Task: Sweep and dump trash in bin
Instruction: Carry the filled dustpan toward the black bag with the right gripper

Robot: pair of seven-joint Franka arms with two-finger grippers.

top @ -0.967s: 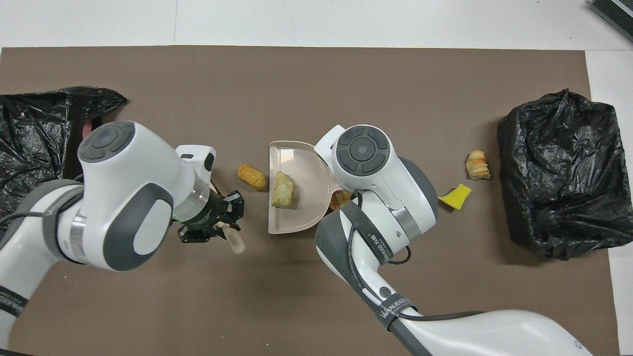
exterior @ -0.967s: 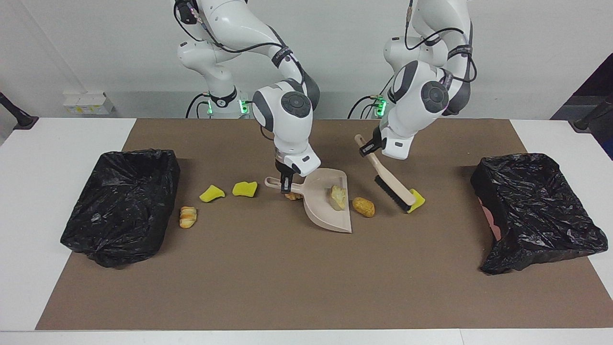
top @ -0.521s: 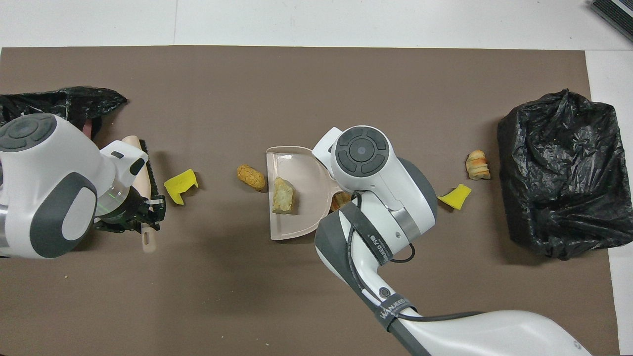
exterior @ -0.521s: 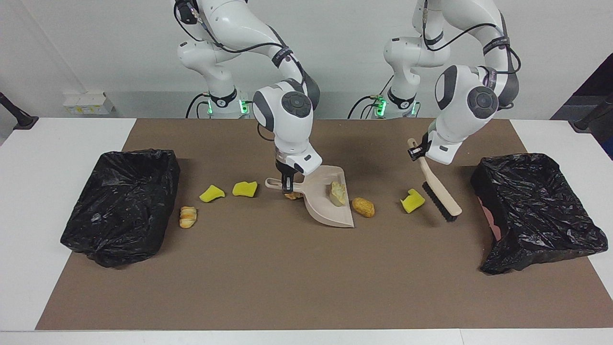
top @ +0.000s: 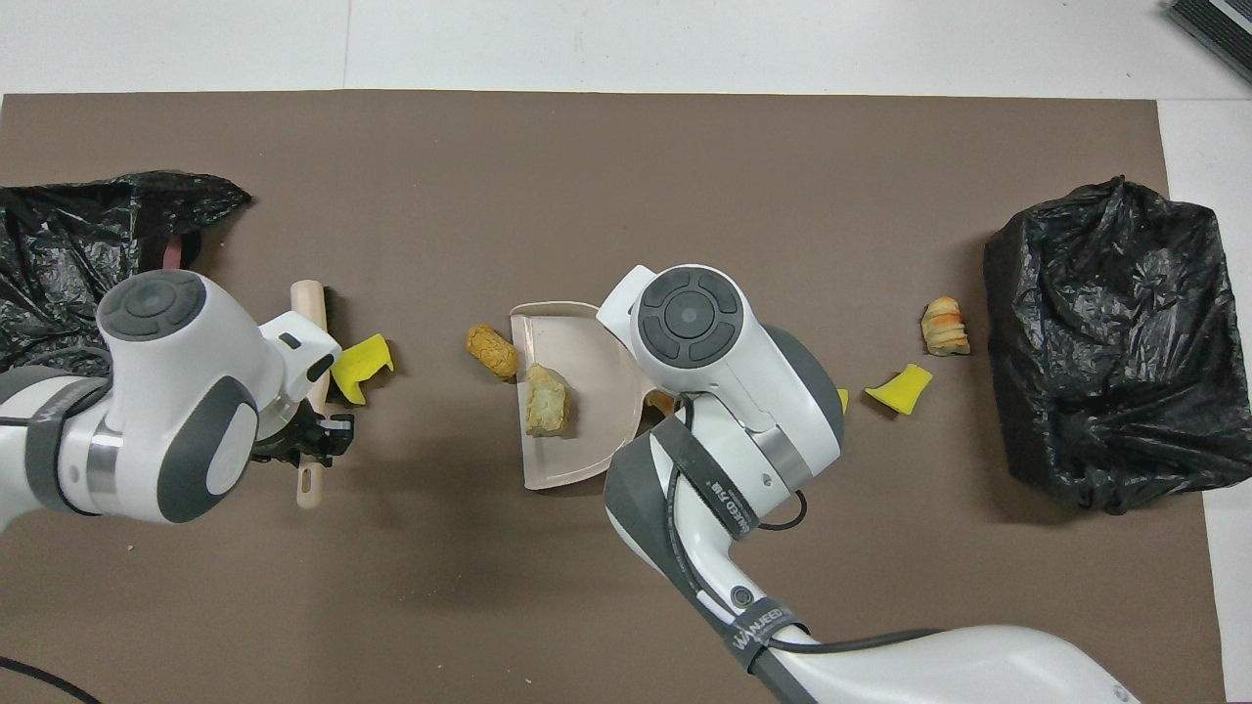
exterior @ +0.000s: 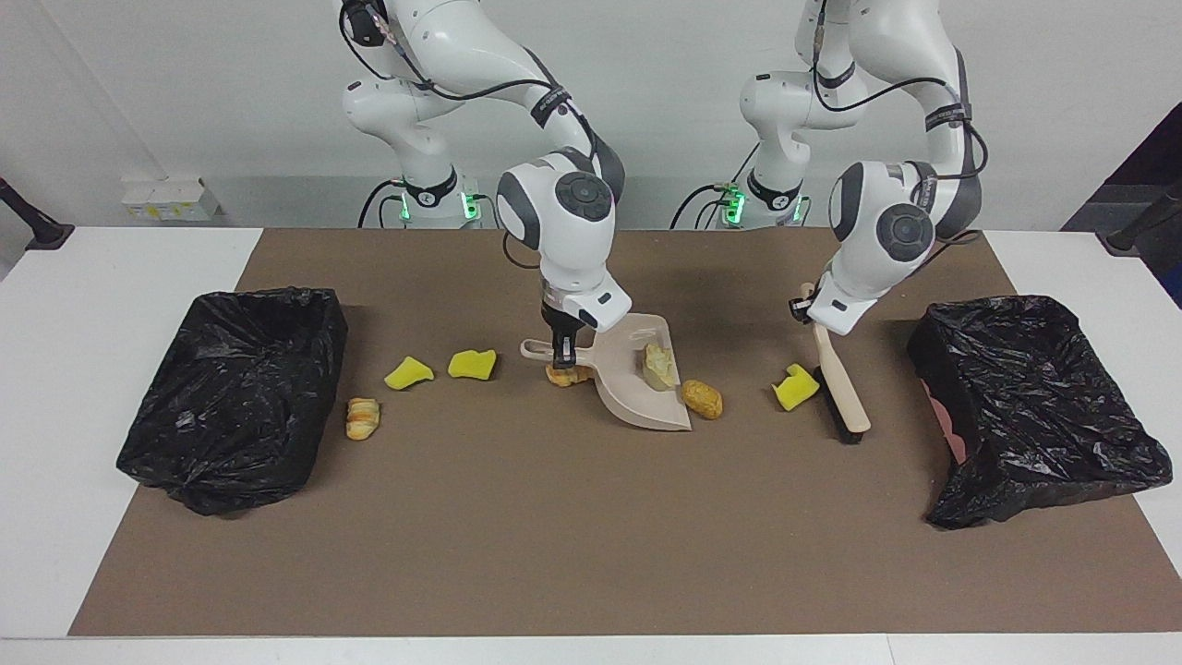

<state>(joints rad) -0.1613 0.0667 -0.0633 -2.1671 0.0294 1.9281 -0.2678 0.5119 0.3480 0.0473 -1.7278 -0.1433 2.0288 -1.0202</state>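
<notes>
My right gripper [exterior: 560, 351] is shut on the handle of the beige dustpan [exterior: 637, 399]; the overhead view hides it under its own wrist. A pale trash piece [exterior: 657, 366] lies in the pan. A tan-orange piece [exterior: 702, 399] sits at the pan's lip and another [exterior: 568, 375] lies under its handle. My left gripper [exterior: 805, 309] is shut on the beige brush handle. The brush head [exterior: 838, 411] rests on the mat beside a yellow sponge chunk [exterior: 794, 388], on the side toward the left arm's end. Two more yellow chunks [exterior: 408, 373] [exterior: 472, 363] and a striped piece [exterior: 362, 417] lie toward the right arm's end.
Two bins lined with black bags stand on the brown mat, one bin [exterior: 231, 397] at the right arm's end and the other bin [exterior: 1034, 406] at the left arm's end. The brush [top: 307, 303] stands close to the left-end bin [top: 59, 244].
My left arm swung the brush away from the dustpan, over the yellow chunk, and set it down on that chunk's bin side. The dustpan shifted slightly toward the tan-orange piece.
</notes>
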